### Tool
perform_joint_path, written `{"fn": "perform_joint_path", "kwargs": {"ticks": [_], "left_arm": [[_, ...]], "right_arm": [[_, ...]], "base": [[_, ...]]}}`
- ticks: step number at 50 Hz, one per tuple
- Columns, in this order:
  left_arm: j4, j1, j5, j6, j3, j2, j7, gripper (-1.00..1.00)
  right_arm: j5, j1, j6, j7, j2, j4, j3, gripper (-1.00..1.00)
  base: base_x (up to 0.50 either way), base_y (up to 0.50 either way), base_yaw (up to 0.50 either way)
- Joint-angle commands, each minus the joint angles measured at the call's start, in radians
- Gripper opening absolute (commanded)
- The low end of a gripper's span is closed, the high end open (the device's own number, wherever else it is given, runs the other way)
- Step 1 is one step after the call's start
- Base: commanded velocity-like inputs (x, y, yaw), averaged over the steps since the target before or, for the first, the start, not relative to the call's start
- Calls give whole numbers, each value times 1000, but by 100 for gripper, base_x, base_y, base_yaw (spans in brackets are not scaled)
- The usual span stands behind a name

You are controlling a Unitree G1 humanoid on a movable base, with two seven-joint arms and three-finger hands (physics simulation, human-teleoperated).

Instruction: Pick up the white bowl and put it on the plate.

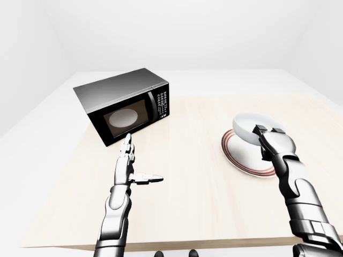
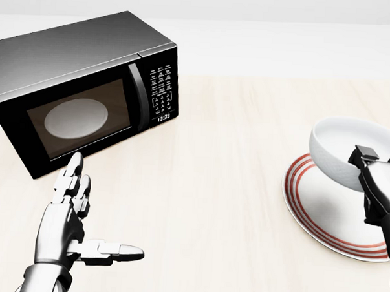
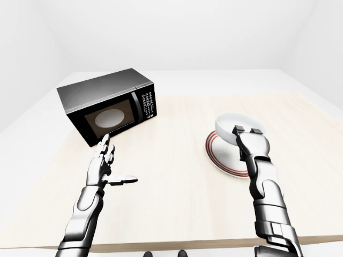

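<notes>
The white bowl (image 2: 340,149) is tilted and sits over the back part of the red-ringed white plate (image 2: 321,219) at the right of the head view. I cannot tell whether it touches the plate. My right hand (image 2: 378,158) reaches in from the lower right, and its fingers (image 2: 363,155) hook over the bowl's near rim, shut on it. My left hand (image 2: 105,207) is open and empty, with its fingers straight and thumb out to the right, above the table just below the microwave.
A black microwave (image 2: 81,83) with its door shut stands at the top left of the light wooden table (image 2: 225,186). The table's near edge (image 1: 177,243) runs along the bottom of the left-eye view. White walls surround it.
</notes>
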Motion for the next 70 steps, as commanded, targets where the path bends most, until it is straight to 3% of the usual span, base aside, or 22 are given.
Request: {"fn": "perform_joint_path", "kwargs": {"ticks": [1, 6, 25, 27, 34, 50, 63, 67, 70], "left_arm": [[4, 0, 1, -2, 0, 0, 0, 100], [-9, 4, 1, 7, 0, 0, 0, 100], [11, -2, 0, -7, 2, 1, -1, 100], [1, -1, 0, 2, 0, 0, 0, 100], [8, -5, -1, -3, 2, 1, -1, 100], [-15, 2, 1, 14, -1, 0, 0, 100], [-18, 6, 3, 14, -2, -1, -1, 100], [0, 2, 2, 2, 0, 0, -2, 100], [-11, 4, 1, 11, -1, 0, -2, 100]], "right_arm": [[21, -59, -6, -58, -19, 90, 14, -100], [20, -89, -3, -70, -24, 134, 29, -100], [32, -98, -5, -126, -22, 222, 56, -100], [31, -100, -5, -131, -22, 230, 58, -100], [32, -99, -8, -145, -18, 247, 65, -100], [34, -85, 1, -129, -16, 222, 61, -100], [39, -68, -1, -134, -22, 222, 53, -100], [40, -63, -2, -138, -22, 224, 52, -100], [41, -57, -3, -143, -19, 227, 53, -100]], "base": [[0, 0, 0], [0, 0, 0], [0, 0, 0], [0, 0, 0], [0, 0, 0], [0, 0, 0], [0, 0, 0], [0, 0, 0], [0, 0, 0]]}}
